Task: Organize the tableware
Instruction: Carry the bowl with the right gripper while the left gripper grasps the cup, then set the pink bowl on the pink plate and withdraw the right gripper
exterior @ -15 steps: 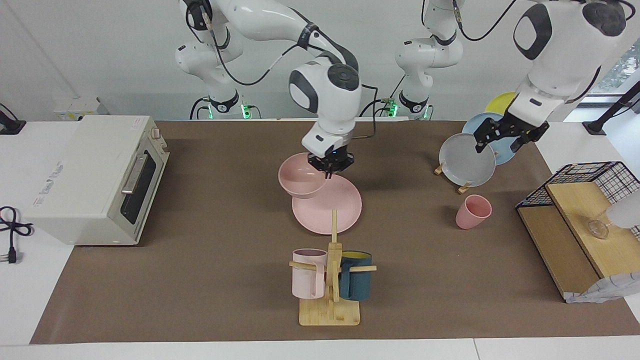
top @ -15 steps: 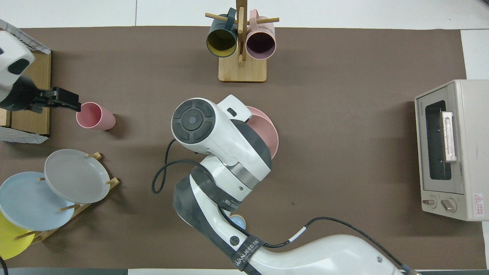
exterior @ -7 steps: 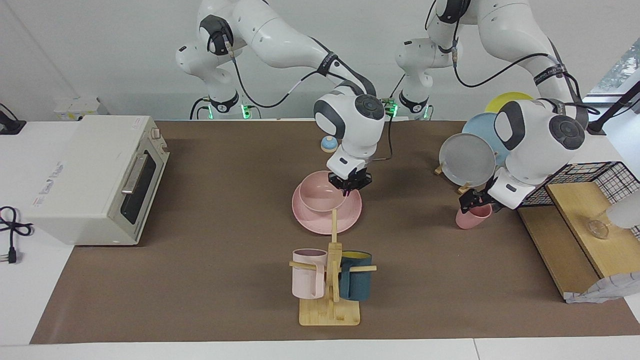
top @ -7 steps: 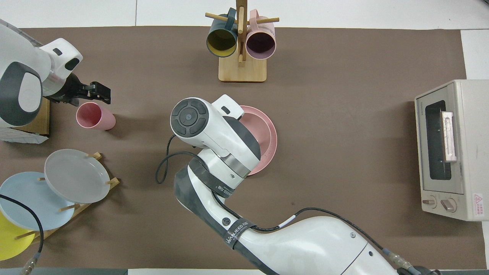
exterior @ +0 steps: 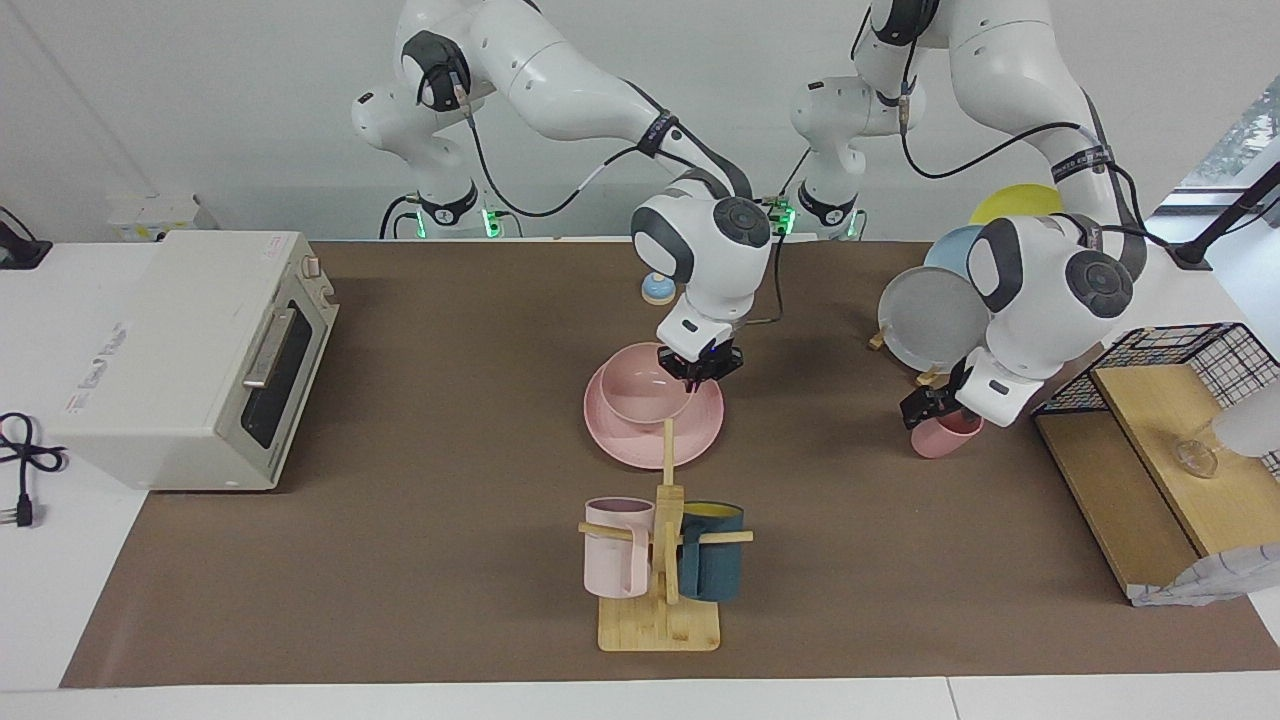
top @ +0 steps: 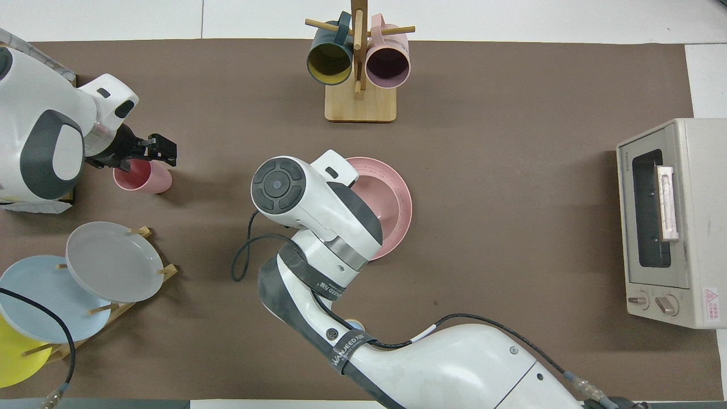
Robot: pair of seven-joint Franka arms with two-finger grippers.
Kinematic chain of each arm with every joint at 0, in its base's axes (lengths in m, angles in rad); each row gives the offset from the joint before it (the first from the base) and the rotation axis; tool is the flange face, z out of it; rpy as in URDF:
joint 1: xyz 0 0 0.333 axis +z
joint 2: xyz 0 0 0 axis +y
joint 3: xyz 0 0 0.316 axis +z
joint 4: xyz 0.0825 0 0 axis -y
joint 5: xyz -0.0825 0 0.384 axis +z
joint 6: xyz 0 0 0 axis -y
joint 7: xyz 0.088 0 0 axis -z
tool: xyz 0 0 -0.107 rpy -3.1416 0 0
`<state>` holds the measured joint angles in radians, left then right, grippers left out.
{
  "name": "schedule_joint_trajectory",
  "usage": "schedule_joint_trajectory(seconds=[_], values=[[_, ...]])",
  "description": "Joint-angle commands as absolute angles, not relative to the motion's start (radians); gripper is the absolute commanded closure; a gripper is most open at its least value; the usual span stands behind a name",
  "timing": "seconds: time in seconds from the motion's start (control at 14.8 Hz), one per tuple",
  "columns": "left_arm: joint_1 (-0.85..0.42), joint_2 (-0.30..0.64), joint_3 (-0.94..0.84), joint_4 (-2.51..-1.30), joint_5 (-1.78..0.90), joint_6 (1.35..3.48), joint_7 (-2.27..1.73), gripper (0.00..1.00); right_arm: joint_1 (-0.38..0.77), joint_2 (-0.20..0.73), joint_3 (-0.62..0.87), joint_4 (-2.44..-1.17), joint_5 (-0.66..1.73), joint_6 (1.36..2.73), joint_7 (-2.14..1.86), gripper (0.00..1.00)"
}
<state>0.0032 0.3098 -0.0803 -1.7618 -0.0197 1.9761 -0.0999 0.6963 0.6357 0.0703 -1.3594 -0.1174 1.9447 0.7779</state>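
Observation:
The pink plate (exterior: 700, 438) lies mid-table, and the pink bowl (exterior: 640, 395) sits on it, toward the right arm's end. My right gripper (exterior: 700, 366) is shut on the bowl's rim, on the side toward the left arm. In the overhead view the right arm hides that gripper; the plate (top: 402, 193) and bowl (top: 387, 197) show past it. The pink cup (exterior: 935, 442) stands upright toward the left arm's end. My left gripper (exterior: 938, 408) is open, low at the cup's mouth. It also shows over the cup (top: 154, 183) in the overhead view (top: 142, 159).
A wooden mug tree (exterior: 660, 600) with a pale pink mug and a teal mug stands farther from the robots than the plate. A rack of grey (exterior: 930, 318), blue and yellow plates is near the left arm's base. A wire-and-wood shelf (exterior: 1150, 440) and a toaster oven (exterior: 200, 350) stand at the table's ends.
My right gripper has set the bowl down onto the plate and stays at its rim. My left gripper has come down to the cup's mouth.

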Motion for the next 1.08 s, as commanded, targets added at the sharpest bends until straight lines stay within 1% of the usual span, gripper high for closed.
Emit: schedule_joint_trajectory(seconds=[0.0,0.07,0.14,0.2,0.27,0.34,0.41,0.47,0.54,0.61,0.68,0.74,0.88,0.95,1.01], values=[[-0.005,0.25,-0.075,-1.847,-0.009,2.016,-0.132,0.0,0.699,0.637,0.075,-1.365,-0.129,1.967,0.808,1.0],[-0.005,0.247,-0.075,-1.862,-0.009,2.028,-0.144,0.02,0.695,0.64,0.075,-1.365,-0.127,1.977,0.808,0.93],[-0.006,0.241,-0.075,-1.876,-0.009,2.049,-0.146,0.12,0.692,0.64,0.075,-1.37,-0.127,2.008,0.808,0.61],[-0.005,0.236,-0.075,-1.893,-0.009,2.065,-0.144,0.32,0.693,0.638,0.075,-1.371,-0.138,2.009,0.808,0.23],[-0.002,0.236,-0.075,-1.894,-0.008,2.063,-0.132,0.58,0.695,0.64,0.075,-1.364,-0.143,1.997,0.807,0.0],[-0.002,0.236,-0.075,-1.894,-0.006,2.057,-0.114,0.96,0.695,0.64,0.074,-1.359,-0.15,1.978,0.807,0.0],[0.0,0.236,-0.075,-1.894,-0.006,2.054,-0.062,1.0,0.69,0.64,0.066,-1.323,-0.155,1.91,0.804,0.0],[0.006,0.236,-0.075,-1.894,-0.006,2.054,-0.025,1.0,0.68,0.64,0.06,-1.255,-0.159,1.848,0.793,0.0],[0.008,0.236,-0.075,-1.893,-0.006,2.059,-0.015,1.0,0.651,0.623,0.057,-1.229,-0.163,1.786,0.769,0.0],[0.008,0.236,-0.075,-1.888,-0.006,2.06,-0.002,1.0,0.623,0.589,0.057,-1.23,-0.163,1.773,0.734,0.0],[0.008,0.239,-0.075,-1.882,-0.006,2.06,0.026,1.0,0.574,0.53,0.057,-1.253,-0.157,1.757,0.692,0.0],[0.008,0.241,-0.075,-1.876,-0.005,2.062,0.049,1.0,0.493,0.443,0.063,-1.316,-0.138,1.738,0.637,0.0],[0.003,0.25,-0.075,-1.832,-0.003,2.04,0.052,1.0,0.39,0.297,0.061,-1.434,-0.085,1.715,0.486,0.0],[-0.005,0.252,-0.075,-1.78,-0.006,1.99,0.046,1.0,0.338,0.228,0.06,-1.492,-0.084,1.686,0.413,0.0],[-0.009,0.255,-0.078,-1.679,-0.009,1.895,0.037,1.0,0.271,0.166,0.06,-1.537,-0.074,1.659,0.361,0.0]])
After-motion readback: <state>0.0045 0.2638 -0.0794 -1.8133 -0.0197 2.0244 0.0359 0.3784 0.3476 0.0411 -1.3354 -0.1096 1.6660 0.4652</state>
